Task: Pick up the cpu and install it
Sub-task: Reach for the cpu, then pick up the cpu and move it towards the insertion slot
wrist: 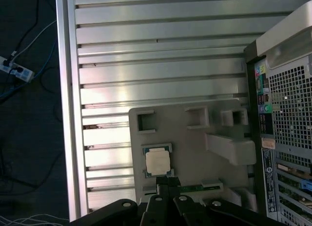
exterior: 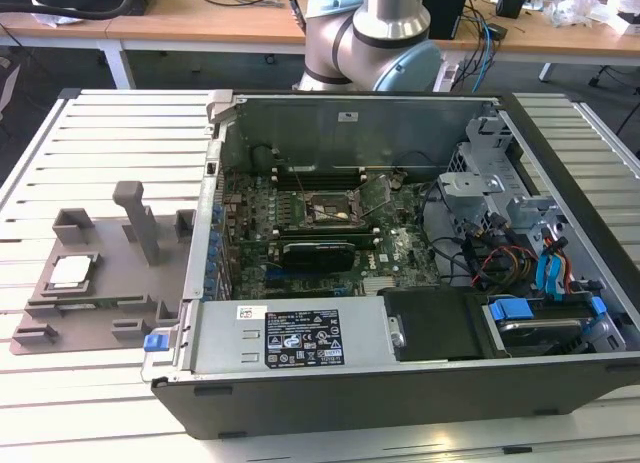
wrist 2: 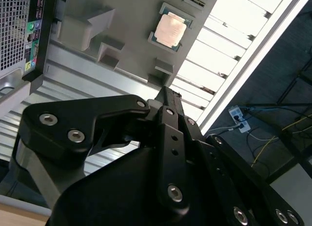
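The cpu (wrist: 158, 162) lies flat in the tray (wrist: 195, 143), just beyond the gripper (wrist: 165, 188), which holds nothing; it is shut.

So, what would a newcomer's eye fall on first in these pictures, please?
The open computer case, its motherboard exposed, dominates the slatted table. At the exterior view's left, the silvery cpu lies in a grey holder. In both wrist views the gripper hangs near it.
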`<state>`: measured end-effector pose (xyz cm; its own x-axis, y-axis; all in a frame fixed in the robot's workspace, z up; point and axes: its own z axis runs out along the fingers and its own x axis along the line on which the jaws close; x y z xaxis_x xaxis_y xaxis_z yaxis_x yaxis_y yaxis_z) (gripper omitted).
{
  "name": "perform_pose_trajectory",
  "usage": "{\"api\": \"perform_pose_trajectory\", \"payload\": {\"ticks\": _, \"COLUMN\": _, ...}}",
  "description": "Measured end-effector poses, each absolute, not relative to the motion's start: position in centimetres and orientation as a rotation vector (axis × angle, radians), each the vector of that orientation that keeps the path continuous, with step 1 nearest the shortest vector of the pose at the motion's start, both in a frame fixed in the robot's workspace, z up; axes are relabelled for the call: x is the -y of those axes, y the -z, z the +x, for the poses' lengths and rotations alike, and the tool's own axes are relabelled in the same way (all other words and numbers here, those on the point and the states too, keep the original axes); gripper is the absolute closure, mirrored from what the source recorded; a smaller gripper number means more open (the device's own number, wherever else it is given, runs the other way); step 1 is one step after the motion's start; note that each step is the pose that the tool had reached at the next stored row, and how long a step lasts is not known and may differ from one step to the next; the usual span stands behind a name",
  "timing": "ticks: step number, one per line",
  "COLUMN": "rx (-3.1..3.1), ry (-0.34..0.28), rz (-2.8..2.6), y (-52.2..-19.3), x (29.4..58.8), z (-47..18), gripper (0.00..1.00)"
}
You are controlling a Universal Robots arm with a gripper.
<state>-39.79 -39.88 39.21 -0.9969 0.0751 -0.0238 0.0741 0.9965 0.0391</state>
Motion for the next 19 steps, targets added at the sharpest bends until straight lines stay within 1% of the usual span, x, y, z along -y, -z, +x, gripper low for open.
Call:
{"api": "perform_pose_trajectory", "payload": {"ticks": 6, "rx": -3.114, "ry": -0.060, "rz": 0.116, "y": -39.21, "x": 39.88, "z": -39.87, "gripper": 0.89}}
{"api": "perform_pose_trajectory", "payload": {"ticks": 7, "rx": -3.114, "ry": -0.060, "rz": 0.116, "y": -39.21, "x": 39.88, "z": -39.89, "gripper": 0.76}}
{"api": "perform_pose_trajectory", "payload": {"ticks": 8, "rx": -3.114, "ry": -0.060, "rz": 0.116, "y": -39.21, "x": 39.88, "z": -39.90, "gripper": 0.71}}
{"api": "perform_pose_trajectory", "payload": {"ticks": 9, "rx": -3.114, "ry": -0.060, "rz": 0.116, "y": -39.21, "x": 39.88, "z": -39.91, "gripper": 0.58}}
{"api": "perform_pose_trajectory", "payload": {"ticks": 10, "rx": -3.114, "ry": -0.060, "rz": 0.116, "y": -39.21, "x": 39.88, "z": -39.93, "gripper": 0.40}}
{"api": "perform_pose_trajectory", "payload": {"ticks": 11, "rx": -3.114, "ry": -0.060, "rz": 0.116, "y": -39.21, "x": 39.88, "z": -39.95, "gripper": 0.34}}
{"api": "perform_pose_trajectory", "payload": {"ticks": 19, "rx": -3.114, "ry": -0.060, "rz": 0.116, "y": -38.86, "x": 39.88, "z": -39.98, "gripper": 0.34}}
